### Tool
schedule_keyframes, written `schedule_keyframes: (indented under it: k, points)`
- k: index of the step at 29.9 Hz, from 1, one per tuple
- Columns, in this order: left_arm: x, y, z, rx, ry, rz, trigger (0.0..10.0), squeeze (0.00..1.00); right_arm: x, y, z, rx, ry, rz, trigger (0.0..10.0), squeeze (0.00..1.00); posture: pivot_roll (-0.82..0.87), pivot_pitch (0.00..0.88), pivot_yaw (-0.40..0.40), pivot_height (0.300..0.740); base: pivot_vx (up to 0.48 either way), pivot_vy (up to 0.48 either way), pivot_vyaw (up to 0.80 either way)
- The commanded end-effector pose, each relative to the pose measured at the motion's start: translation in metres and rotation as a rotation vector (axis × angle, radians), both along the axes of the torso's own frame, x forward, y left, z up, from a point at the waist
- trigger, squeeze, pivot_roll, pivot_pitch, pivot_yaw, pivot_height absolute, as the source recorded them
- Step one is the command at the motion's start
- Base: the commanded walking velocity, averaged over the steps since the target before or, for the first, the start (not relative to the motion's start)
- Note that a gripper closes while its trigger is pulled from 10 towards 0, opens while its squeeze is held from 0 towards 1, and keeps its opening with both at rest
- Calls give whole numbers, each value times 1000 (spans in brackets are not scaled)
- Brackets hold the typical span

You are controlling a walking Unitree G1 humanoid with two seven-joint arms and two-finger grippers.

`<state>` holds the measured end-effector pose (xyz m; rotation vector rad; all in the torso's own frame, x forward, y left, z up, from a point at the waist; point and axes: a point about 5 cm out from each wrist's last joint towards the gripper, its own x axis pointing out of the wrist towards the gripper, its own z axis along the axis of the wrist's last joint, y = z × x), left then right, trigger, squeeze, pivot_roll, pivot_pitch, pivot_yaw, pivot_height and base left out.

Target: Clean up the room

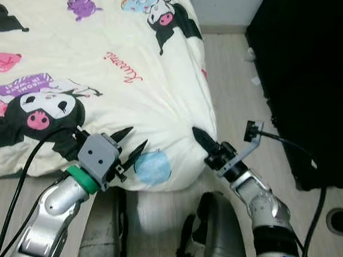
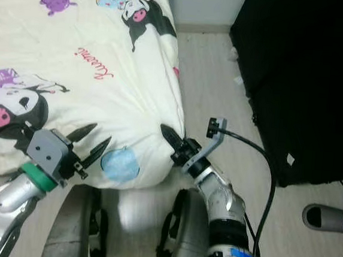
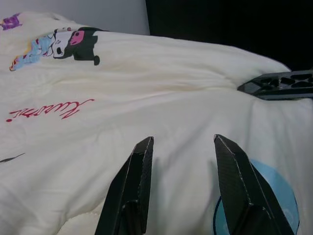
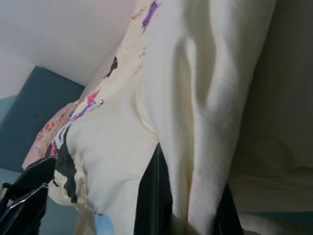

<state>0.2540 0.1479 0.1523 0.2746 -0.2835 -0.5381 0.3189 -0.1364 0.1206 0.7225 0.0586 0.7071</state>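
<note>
A cream cartoon-printed blanket is spread over the bed beside pale wood flooring and a black cabinet. Its corner fold is clamped by the right gripper. The left gripper, fingers apart, is held just above the blanket's near edge.

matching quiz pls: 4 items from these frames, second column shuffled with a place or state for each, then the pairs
1. left gripper
2. right gripper
3. comforter
4. slipper

A. on the floor at the robot's far right
B. shut on a fold at the bed's corner
C. cream, printed with cartoon characters
D. open, fingers apart over the blue circle print

Pairs: 1-D, 2-B, 3-C, 4-A
</note>
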Motion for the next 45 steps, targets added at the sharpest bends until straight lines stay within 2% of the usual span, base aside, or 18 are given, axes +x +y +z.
schedule_keyframes:
  k: [1,3,6,9,11,17,25,26,27,28,29,37,38,39,41,42,44,45]
  points:
    - [-3,0,-9,14,34,-6,10000,0,-12,-21,-7,-20,39,-66,0,0,121,288,4,604,0,0,0]
    - [-3,0,-8,15,33,-6,10000,0,-14,-27,-5,-28,37,-92,0,0,121,289,7,604,0,0,0]
    - [-2,0,-8,17,32,-6,10000,0,-14,-49,-3,-58,45,-208,0,0,119,292,11,604,0,0,0]
    - [-1,0,-9,17,32,-8,10000,0,-13,-57,-1,-66,55,-265,0,0,117,294,14,604,0,0,0]
    - [-1,-1,-9,19,34,-11,10000,0,-7,-76,2,-80,73,-417,0,0,119,298,16,604,0,0,0]
    - [-1,-1,-9,25,33,-9,10000,0,0,-99,12,-49,71,-605,0,0,126,299,14,604,0,0,0]
    - [-1,1,-9,30,32,-4,10000,0,2,-100,14,-83,82,-603,0,0,125,299,11,604,0,0,0]
    - [-1,0,-10,31,33,-4,10000,0,1,-97,11,-119,92,-588,6549,0,125,300,10,604,0,0,0]
    - [-1,0,-10,31,33,-4,10000,0,1,-97,11,-119,92,-588,6549,0,125,300,10,604,0,0,0]
    - [-1,0,-10,34,34,-4,10000,0,1,-92,9,-137,99,-570,10000,0,125,299,11,604,0,0,0]
    - [0,0,-11,35,35,-4,10000,0,1,-89,7,-141,106,-566,10000,1000,124,298,11,604,0,0,0]
    - [0,0,-11,38,34,-4,10000,0,0,-80,2,-150,137,-519,10000,1000,121,294,13,604,0,0,0]
    - [2,0,-10,37,30,-2,10000,0,-5,-72,-10,-308,183,-412,10000,0,118,289,16,604,0,0,0]
    - [3,0,-10,37,26,-1,10000,0,-12,-68,-23,-448,226,-324,10000,0,117,284,17,604,0,0,0]
    - [3,0,-10,37,26,-1,10000,0,-12,-68,-23,-448,226,-324,10000,0,117,284,17,604,0,0,0]
    - [4,0,-9,34,22,1,10000,0,-20,-64,-31,-544,247,-217,10000,0,115,283,19,604,0,0,0]
    - [4,0,-9,34,22,1,10000,0,-20,-64,-31,-544,247,-217,10000,0,115,283,19,604,0,0,0]
    - [5,0,-8,33,19,1,10000,0,-30,-62,-34,-622,238,-102,10000,953,113,279,21,604,0,0,0]
